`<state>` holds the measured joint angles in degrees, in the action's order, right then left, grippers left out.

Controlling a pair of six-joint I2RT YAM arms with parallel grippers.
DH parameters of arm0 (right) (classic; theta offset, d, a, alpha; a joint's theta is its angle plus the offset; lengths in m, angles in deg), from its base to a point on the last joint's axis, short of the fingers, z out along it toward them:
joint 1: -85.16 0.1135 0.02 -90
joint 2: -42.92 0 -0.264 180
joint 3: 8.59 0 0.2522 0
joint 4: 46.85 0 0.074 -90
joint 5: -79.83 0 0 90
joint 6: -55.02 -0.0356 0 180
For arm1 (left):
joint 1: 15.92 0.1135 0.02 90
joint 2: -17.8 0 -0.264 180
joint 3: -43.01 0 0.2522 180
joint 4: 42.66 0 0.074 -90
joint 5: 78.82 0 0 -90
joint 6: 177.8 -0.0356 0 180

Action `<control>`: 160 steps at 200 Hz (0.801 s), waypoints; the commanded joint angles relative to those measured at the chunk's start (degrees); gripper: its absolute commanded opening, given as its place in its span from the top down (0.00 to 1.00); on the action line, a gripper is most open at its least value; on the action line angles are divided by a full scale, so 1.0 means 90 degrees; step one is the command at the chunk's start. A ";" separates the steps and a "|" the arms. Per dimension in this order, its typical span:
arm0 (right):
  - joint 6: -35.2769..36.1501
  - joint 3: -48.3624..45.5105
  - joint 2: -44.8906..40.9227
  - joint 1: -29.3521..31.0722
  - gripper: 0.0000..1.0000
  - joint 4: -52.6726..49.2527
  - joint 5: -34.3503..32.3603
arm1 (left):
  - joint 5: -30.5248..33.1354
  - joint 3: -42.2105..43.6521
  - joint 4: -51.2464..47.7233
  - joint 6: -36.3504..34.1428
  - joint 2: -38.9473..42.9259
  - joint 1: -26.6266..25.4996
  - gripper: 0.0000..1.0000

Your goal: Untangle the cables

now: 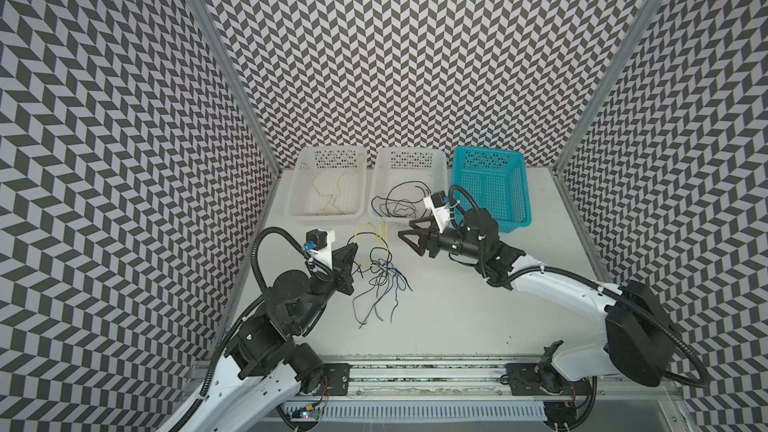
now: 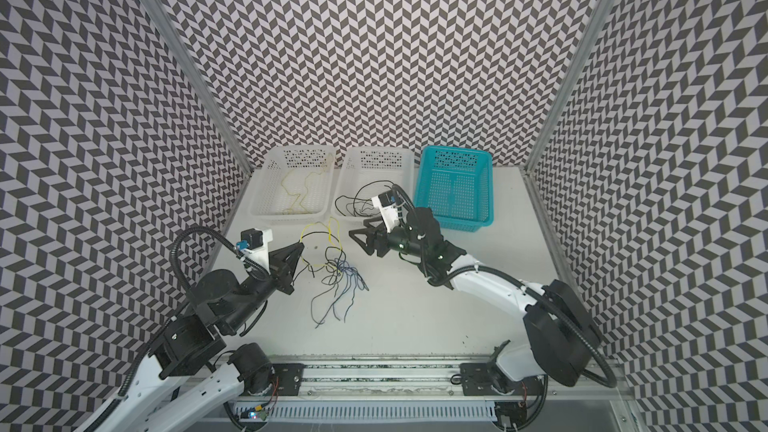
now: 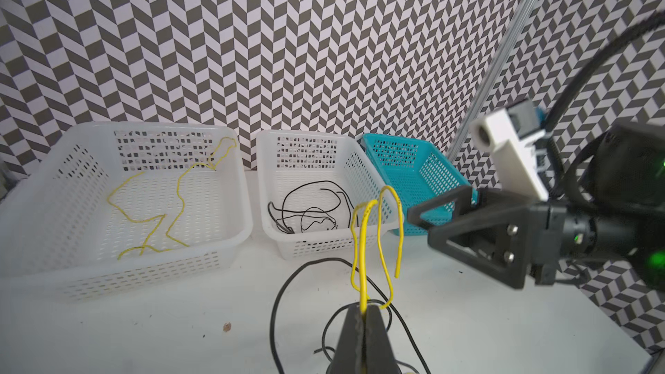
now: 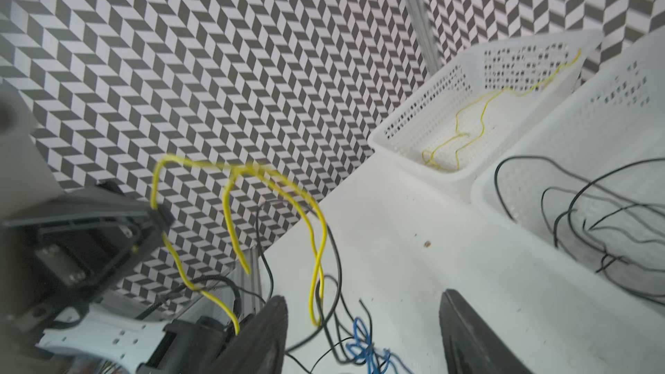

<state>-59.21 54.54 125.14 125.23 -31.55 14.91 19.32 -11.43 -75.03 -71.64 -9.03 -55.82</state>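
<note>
Pinching a yellow cable point(image 3: 364, 246) between closed jaws, the left gripper point(image 3: 364, 310) holds the wire so that it rises in two tall loops ahead of the fingertips, with one free end hanging down. Faint marks run along the yellow sheath in the left wrist view, too small to read.

In both top views this gripper sits at the left edge of the tangle of cables point(image 1: 382, 280). The tangle is a loose knot of black, blue and yellow wires on the white table point(image 1: 457, 309), in front of the baskets and between the two arms. The blue wires point(image 4: 361, 336) bunch at the knot's right side, and several black and blue ends trail toward the near edge of the table.

The right gripper point(image 1: 406, 229) hangs with its jaws wide apart and nothing between them. It is just right of the tangle and near the front wall of the middle white basket point(image 1: 379, 178).

Three baskets stand in a row along the back wall. The left white basket point(image 1: 303, 172) holds a single yellow wire point(image 1: 332, 189), the middle one holds coiled black wires point(image 1: 399, 201), and the teal basket point(image 1: 519, 197) stands at the right. A small brown speck point(image 3: 227, 326) lies on the table in front of the left basket.
</note>
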 commanded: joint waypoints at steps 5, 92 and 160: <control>-0.0473 -0.0479 -0.0160 0.0161 0.35 0.1458 0.0180 | -0.0233 -0.0304 0.0198 0.0881 -0.0284 0.0022 1.00; -0.0766 -0.0866 0.0120 0.0752 0.50 0.1932 -0.0177 | -0.0420 -0.0493 0.0554 0.1212 -0.1051 0.0010 1.00; 0.0033 -0.0783 -0.0824 0.1063 0.56 0.0278 -0.1051 | -0.0196 -0.0663 0.0463 0.1418 -0.1389 0.0011 1.00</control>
<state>-63.80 46.25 122.84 132.88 -24.80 9.23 16.13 -14.34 -72.28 -61.10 -20.33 -55.82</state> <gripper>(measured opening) 0.438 0.048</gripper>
